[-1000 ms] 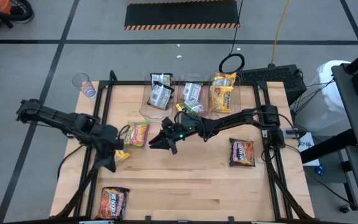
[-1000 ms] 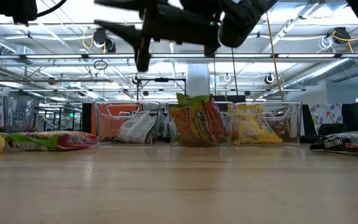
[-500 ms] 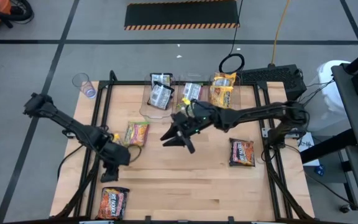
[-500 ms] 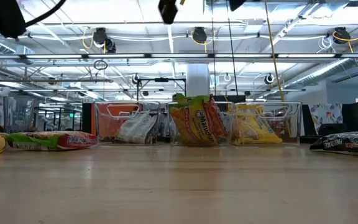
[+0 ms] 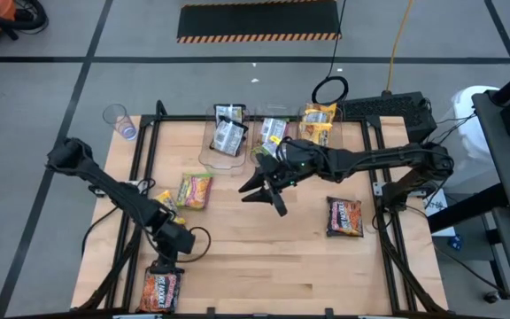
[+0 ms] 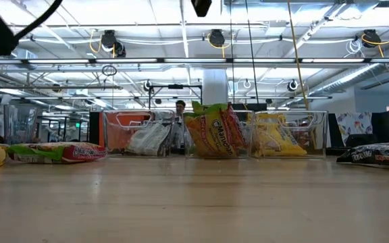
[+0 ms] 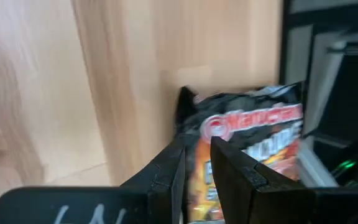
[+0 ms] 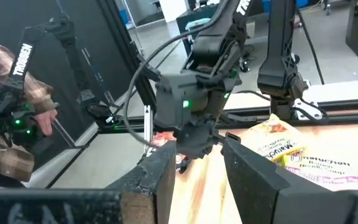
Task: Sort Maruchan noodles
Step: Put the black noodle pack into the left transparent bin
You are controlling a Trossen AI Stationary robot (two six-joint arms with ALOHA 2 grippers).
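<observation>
The Maruchan noodles lie scattered on the wooden table. A dark packet (image 5: 160, 291) lies flat at the near left corner, and shows closer in the left wrist view (image 7: 253, 134). My left gripper (image 5: 160, 266) hovers just over its far end, open and slanting down (image 7: 197, 171). I cannot see it touch the packet. A green-edged packet (image 5: 195, 190), a yellow one (image 5: 165, 202) and another dark one (image 5: 344, 217) lie flat. My right gripper (image 5: 264, 190) hangs high over mid-table, open and holding nothing (image 8: 197, 165).
Three clear bins (image 5: 228, 135) (image 5: 274, 133) (image 5: 317, 127) stand in a row at the far edge, each with packets inside. Black frame rails (image 5: 144, 168) run along the table's left and right sides. A person's sleeve (image 8: 11, 93) shows beyond the table.
My left gripper has swung from beside the green-edged packet toward the near edge and come down over the dark packet at the near left corner. My right gripper has risen, nearly leaving the top of the low view, and shifted toward the right.
</observation>
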